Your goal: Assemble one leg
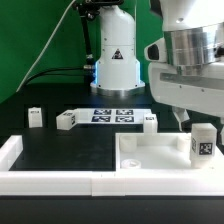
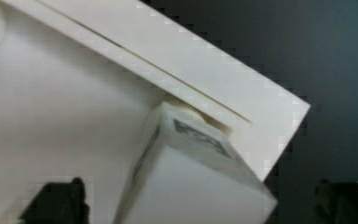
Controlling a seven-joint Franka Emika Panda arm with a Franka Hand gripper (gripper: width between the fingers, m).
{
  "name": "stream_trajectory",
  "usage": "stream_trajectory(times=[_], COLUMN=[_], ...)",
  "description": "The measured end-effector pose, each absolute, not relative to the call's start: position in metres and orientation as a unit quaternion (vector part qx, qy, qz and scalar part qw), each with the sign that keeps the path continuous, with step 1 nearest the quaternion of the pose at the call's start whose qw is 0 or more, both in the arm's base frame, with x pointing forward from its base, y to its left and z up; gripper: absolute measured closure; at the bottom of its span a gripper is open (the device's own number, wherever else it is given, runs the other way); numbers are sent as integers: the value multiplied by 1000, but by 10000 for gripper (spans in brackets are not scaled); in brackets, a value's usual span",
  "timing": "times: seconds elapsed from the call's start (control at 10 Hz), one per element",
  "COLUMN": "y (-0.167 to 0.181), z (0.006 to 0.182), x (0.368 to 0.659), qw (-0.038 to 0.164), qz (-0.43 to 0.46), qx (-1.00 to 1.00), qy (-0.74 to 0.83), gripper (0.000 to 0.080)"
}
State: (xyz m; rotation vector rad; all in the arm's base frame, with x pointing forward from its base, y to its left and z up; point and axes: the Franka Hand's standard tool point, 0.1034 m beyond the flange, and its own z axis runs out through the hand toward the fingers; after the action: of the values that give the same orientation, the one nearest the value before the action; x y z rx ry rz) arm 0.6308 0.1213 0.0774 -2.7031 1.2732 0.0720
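We start with the leg (image 1: 202,144), the small white post with a black-and-white tag on its face: it stands upright at the exterior view's right, near the camera, with its foot on or just over the right-hand part of the large white plate (image 1: 150,157). In the wrist view the same leg (image 2: 194,165) fills the lower middle, its end meeting the plate's (image 2: 87,120) surface close to a corner edge. The gripper (image 1: 192,118) hangs directly above the leg; in the wrist view its two dark fingertips (image 2: 55,200) show to either side of the post with a gap between each tip and the leg, so we read the jaws as spread apart and not clamping it, though the contact up near the top of the post is hidden from us. We judge that the leg has been brought to its corner of the plate and stood there, so the carrying part is done; whether it is fully seated or screwed into its hole we cannot tell, and tightening it down probably remains. Farther out, three more loose legs lie on the black table (image 1: 60,145): one at the far left (image 1: 35,117), one beside it (image 1: 66,121), and one just beyond the plate (image 1: 150,122). The marker board (image 1: 112,115) lies flat behind them, and a white raised border (image 1: 12,152) frames the near left of the work area.
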Motion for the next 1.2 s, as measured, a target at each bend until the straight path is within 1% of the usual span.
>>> stream_trajectory(times=[0.1, 0.2, 0.4, 0.6, 0.8, 0.9, 1.0, 1.1, 1.2], y=[123, 126, 127, 124, 124, 124, 124, 123, 120], z=[78, 78, 75, 75, 75, 75, 75, 75, 74], x=[631, 631, 630, 631, 631, 631, 631, 631, 630], qw=[71, 60, 51, 47, 47, 47, 47, 47, 45], qz=[17, 7, 2, -3, -4, -4, -4, -3, -3], qx=[-926, -956, -985, -998, -998, -998, -998, -998, -998], qy=[370, 288, 163, 51, 29, 30, 30, 30, 32], gripper=[152, 151, 151, 151, 151, 269, 269, 453, 501])
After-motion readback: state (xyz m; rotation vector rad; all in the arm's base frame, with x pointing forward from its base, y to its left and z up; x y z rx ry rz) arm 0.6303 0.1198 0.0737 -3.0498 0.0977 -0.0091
